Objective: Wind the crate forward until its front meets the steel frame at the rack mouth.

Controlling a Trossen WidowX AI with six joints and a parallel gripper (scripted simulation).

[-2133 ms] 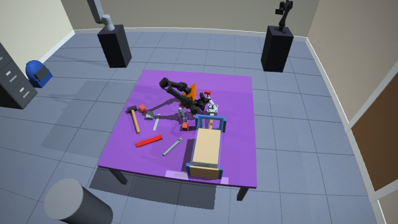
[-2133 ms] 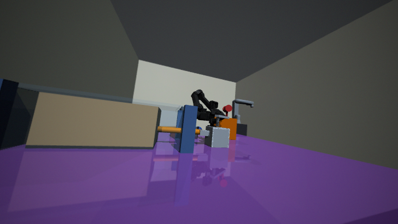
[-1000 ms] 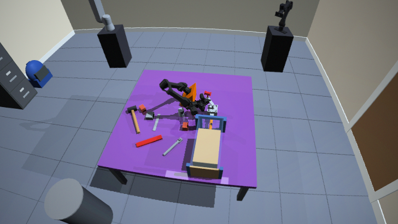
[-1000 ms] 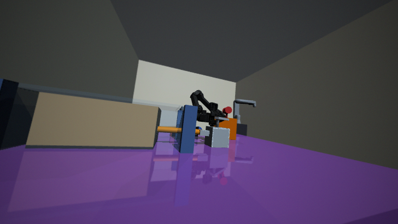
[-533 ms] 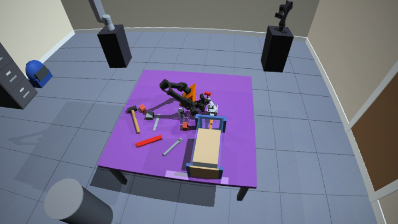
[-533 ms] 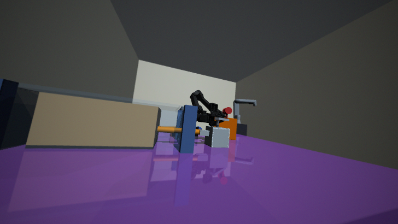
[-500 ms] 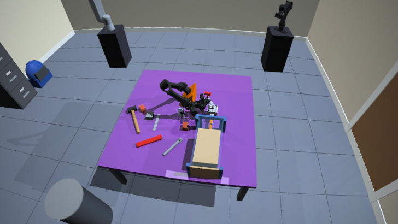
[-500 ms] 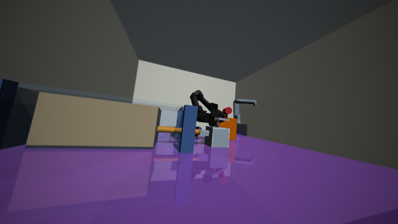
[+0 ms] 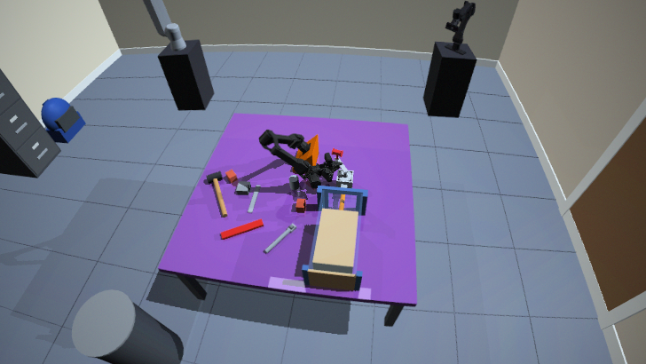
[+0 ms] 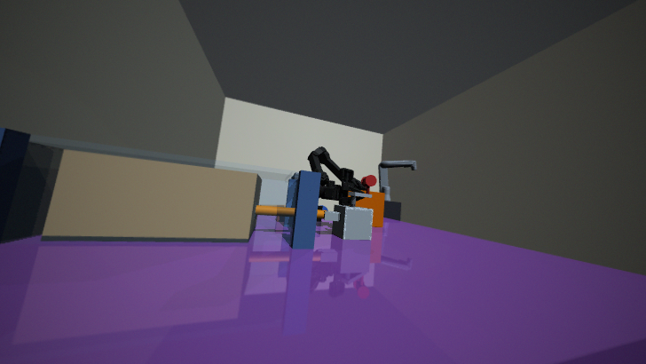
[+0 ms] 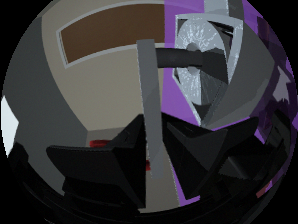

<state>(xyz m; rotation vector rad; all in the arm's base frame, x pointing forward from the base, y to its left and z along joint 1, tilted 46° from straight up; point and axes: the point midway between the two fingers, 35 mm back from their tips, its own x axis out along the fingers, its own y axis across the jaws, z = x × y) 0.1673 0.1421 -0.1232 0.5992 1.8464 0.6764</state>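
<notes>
- The tool is nearly closed, with the flat grey handle pinched between its fingers.
- From where I stand, the handle is over the winch, its dark shaft reaching toward the top; I can't tell how deep the key sits.
- The crate lies on the near right of the tabletop, inside the clear guard. It looks flat, its front well apart from the blue frame, so much winding seems left.
- I'd guess the crate is stiff and fairly heavy: best moved by the orange strap, not grabbed. A steady pull should keep it flat; a jerk might lift its front.
- The handle looks rigid, smooth and thin, so it could twist or slip in the fingers. Holding the bar near the red knob should give more leverage, provided the shaft stays upright.
</notes>
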